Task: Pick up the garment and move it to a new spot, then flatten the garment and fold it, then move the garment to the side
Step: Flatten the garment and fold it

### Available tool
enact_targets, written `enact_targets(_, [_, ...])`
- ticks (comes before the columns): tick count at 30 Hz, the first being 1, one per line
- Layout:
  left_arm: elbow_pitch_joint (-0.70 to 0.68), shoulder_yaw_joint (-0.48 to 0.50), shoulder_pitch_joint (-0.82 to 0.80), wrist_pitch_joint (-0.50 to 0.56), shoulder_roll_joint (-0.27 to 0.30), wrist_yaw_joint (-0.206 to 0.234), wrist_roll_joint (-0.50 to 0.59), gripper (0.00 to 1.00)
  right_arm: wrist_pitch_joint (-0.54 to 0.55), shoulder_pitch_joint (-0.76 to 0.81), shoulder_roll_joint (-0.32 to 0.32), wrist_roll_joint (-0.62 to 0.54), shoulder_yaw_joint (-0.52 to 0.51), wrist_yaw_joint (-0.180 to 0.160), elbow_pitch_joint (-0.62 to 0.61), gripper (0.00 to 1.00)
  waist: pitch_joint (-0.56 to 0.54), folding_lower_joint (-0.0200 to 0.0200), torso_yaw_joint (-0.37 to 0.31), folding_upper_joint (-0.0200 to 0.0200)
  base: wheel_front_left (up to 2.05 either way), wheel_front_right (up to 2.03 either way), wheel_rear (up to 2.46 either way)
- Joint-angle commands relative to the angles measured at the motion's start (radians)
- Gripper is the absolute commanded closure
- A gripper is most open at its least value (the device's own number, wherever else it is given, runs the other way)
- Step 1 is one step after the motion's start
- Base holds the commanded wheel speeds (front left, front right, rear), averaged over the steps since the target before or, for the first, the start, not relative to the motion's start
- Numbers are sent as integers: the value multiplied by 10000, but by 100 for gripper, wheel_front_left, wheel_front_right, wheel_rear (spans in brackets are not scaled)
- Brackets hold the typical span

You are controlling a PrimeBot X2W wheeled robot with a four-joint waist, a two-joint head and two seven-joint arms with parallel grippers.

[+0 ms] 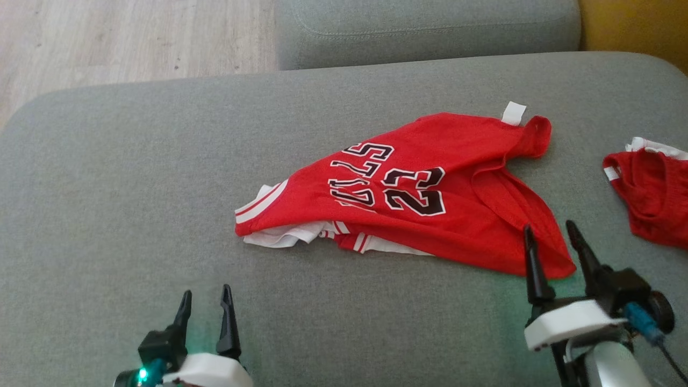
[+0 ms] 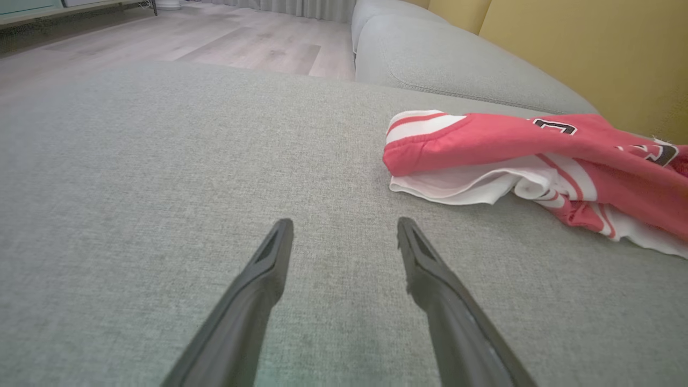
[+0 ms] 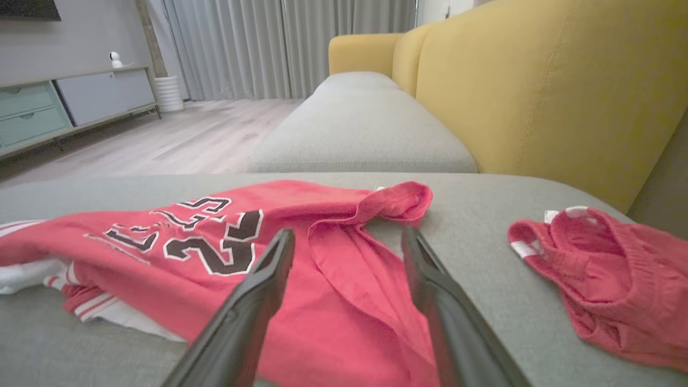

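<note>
Jersey [image 1: 430,215] loose on cushion [image 1: 134,188], both sets of jaws apart

Low at near left, left gripper [image 1: 206,291]: fingers pointing away from robot, level over bare cushion, jaws spread wide with nothing between. Well apart from jersey, striped hem ahead and to the right in left wrist view.

At near right, right gripper [image 1: 549,227]: fingers leaning slightly leftward in head view, jaws spread just as wide, gripping nothing. Tips over jersey's near right corner; touching the cloth or just above it, impossible to tell. Pale forearm [image 1: 613,365] behind.

Near middle of cushion, jersey lying rumpled and only half flattened. Red, with black "23" outlined in white facing up, lettering beside it broken by folds. White-and-red striped trim and white cloth bunched out at left end. Shoulder strap curled over at far right end, white tag [image 1: 513,113] sticking out just beside it. Raised crease from strap down toward near right corner.

At cushion's right edge, apart from jersey: second garment [image 1: 653,193], red, crumpled, white trim on top. Beyond: grey seat [image 1: 430,32], yellow backrest [image 3: 537,80], wood floor [image 1: 107,37].
</note>
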Motion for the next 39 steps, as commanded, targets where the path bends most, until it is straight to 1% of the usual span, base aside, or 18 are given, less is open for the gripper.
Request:
enact_targets(1, [-267, 261, -199, -53, 72, -30, 1, 0, -109, -284, -47, -10, 302, -7, -296, 0, 21, 0, -18, 0, 0, 0, 0])
enact_targets(5, [-269, -6, -484, -53, 72, -189, -74, 0, -109, -349, -47, 10, 380, -7, -170, 0, 188, 0, -136, 0, 0, 0, 0])
enact_targets(11, [262, 47, -1592, -53, 72, -340, -710, 0, -109, -669, -47, 17, 459, -7, -73, 0, 720, 0, -493, 0, 0, 0, 0])
enact_targets(13, [428, 56, -1792, -53, 72, -397, -713, 0, -109, -727, -47, 9, 481, -7, -58, 0, 813, 0, -575, 0, 0, 0, 0])
enact_targets(15, [845, 78, -2151, -53, 72, -495, -741, 0, -109, -822, -47, -12, 485, -7, -17, 0, 984, 0, -750, 0, 0, 0, 0])
enact_targets(18, [1751, 262, -2668, -53, 72, -472, -590, 0, -109, -984, -47, -51, 434, -7, 60, 0, 1267, 0, -1139, 0, 0, 0, 0])
enact_targets(23, [2370, 537, -2986, -53, 72, -469, -453, 0, -109, -1077, -47, -67, 231, -7, 38, 0, 1486, 0, -1412, 0, 0, 0, 0])
enact_targets(24, [2441, 520, -3017, -53, 72, -510, -397, 2, -109, -1087, -47, -57, 193, -7, 30, 0, 1512, 0, -1426, 0, 0, 0, 0])
enact_targets(25, [2516, 517, -3037, -53, 72, -557, -412, 55, -109, -1093, -47, -45, 169, -7, 23, 0, 1527, 0, -1433, 0, 0, 0, 0])
enact_targets(26, [2587, 479, -3058, -53, 72, -609, -397, 100, -109, -1098, -47, -35, 149, -7, 19, 0, 1538, 0, -1429, 0, 0, 0, 0])
enact_targets(29, [2828, 290, -3062, -53, 72, -730, -396, 100, -109, -1110, -47, 12, 80, -7, 46, 0, 1463, 0, -1311, 0, 0, 0, 0])
enact_targets(31, [2676, 302, -2991, -53, 72, -676, -428, 100, -109, -1095, -47, 70, 68, -7, 83, 0, 1341, 0, -1178, 0, 0, 0, 0])
enact_targets(39, [1059, 599, -1538, -53, 72, -356, -510, 100, -109, -802, -47, 389, 158, -7, 249, 0, 472, 0, -487, 0, 0, 0, 0])
